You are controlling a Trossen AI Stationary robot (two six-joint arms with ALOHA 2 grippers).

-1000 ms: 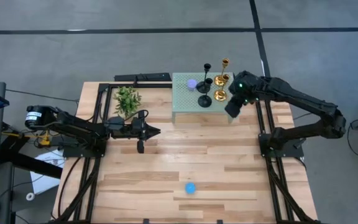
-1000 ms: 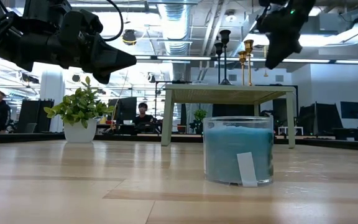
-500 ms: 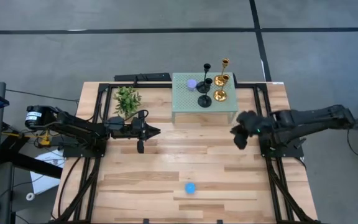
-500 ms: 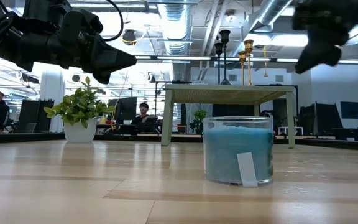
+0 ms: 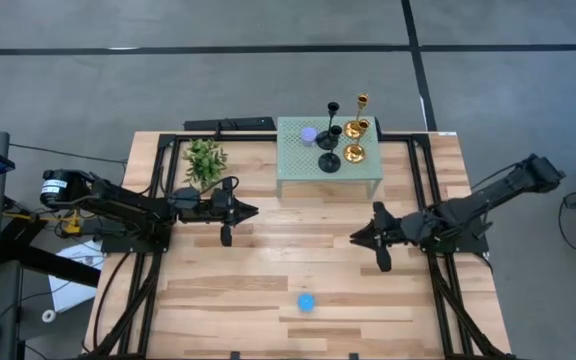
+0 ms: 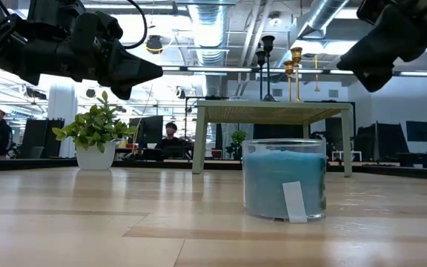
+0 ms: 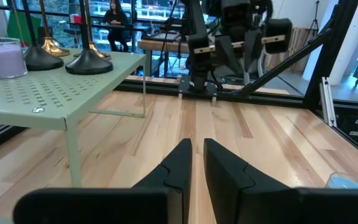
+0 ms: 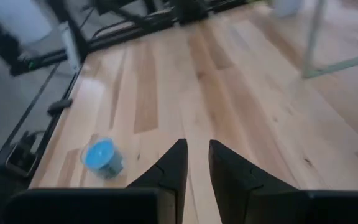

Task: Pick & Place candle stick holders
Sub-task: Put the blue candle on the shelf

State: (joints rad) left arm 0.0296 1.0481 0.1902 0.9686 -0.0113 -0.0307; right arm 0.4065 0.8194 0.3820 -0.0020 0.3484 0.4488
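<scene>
**High view: four holders grouped on the green stand, both arms empty over the table**

High view, left side: left arm is held raised over the table's left half, left gripper just right of the potted plant and short of the green stand. In the left wrist view its fingers sit nearly together with only a thin slit between, nothing held. Likely parked; it points across bare wood.

Centre: the candle stick holders stand upright on the stand's right half, two black and two gold, close together, with a small purple candle beside them. Judgement: they are grouped on the raised platform as either source or finished placement; these frames do not settle which.

Right: right gripper hovers over open wood in front of the stand, well apart from the holders. Right wrist view shows its fingers closed to a narrow gap, gripping nothing. Its aim is left across bare wood, with the blue candle off to one side, not a task item.

Surface: light wood planks in a black frame, a dark bar along the back edge. Low view shows the blue candle in a glass jar close to the lens, an open-ceiling workspace beyond, and seated people far back.
</scene>
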